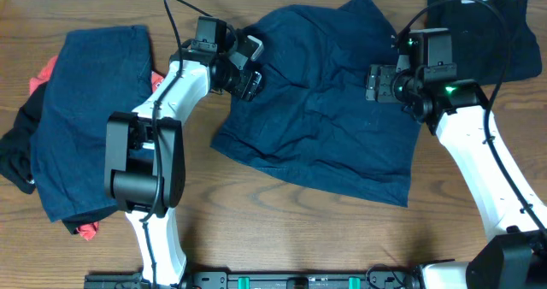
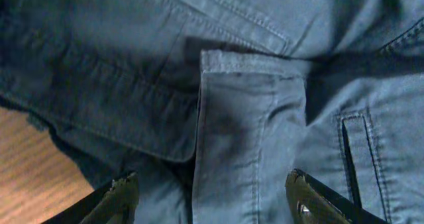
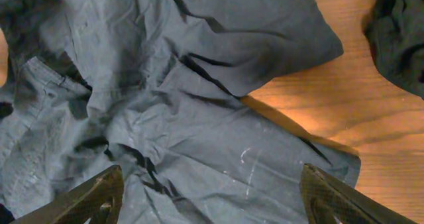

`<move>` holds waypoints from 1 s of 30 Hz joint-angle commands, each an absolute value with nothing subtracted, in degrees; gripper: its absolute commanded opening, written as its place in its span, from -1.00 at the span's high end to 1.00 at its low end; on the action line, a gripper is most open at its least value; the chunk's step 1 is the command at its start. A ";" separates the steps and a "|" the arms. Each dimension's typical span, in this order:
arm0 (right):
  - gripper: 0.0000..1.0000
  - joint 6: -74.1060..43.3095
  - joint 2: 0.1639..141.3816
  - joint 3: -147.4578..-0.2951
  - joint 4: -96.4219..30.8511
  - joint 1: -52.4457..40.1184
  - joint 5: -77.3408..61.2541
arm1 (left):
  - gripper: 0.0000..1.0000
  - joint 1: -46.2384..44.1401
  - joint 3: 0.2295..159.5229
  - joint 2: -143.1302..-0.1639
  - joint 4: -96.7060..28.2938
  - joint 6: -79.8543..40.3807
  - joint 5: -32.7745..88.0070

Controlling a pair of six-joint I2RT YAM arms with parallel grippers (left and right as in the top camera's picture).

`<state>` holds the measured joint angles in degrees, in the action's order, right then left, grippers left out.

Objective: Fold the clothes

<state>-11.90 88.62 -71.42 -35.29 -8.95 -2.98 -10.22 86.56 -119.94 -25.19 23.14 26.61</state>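
Observation:
A dark navy pair of shorts (image 1: 316, 109) lies spread and wrinkled in the middle of the table. My left gripper (image 1: 255, 67) hovers over its upper left edge. It is open, and in the left wrist view the left gripper (image 2: 212, 201) straddles the fly and waistband (image 2: 252, 118) with nothing pinched. My right gripper (image 1: 373, 84) hangs above the shorts' right side, also open. In the right wrist view the right gripper (image 3: 212, 197) is spread wide over creased cloth (image 3: 199, 85). Both sets of fingers (image 3: 99, 194) are clear of the fabric.
A folded navy piece (image 1: 90, 109) tops a pile at the left, with red-orange cloth (image 1: 41, 77) and black cloth (image 1: 17, 152) sticking out beneath. More dark clothes (image 1: 513, 24) lie at the back right, and they also show in the right wrist view (image 3: 397, 32). Bare wooden table (image 1: 256, 212) runs along the front.

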 commanded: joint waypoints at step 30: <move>-0.52 -14.13 88.77 -71.13 -35.38 -9.45 -0.45 | 0.88 -2.28 87.79 -113.43 -49.41 7.77 31.73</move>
<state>-13.21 88.62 -71.40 -35.33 -8.97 -0.62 -3.27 86.94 -115.66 -47.44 10.44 31.33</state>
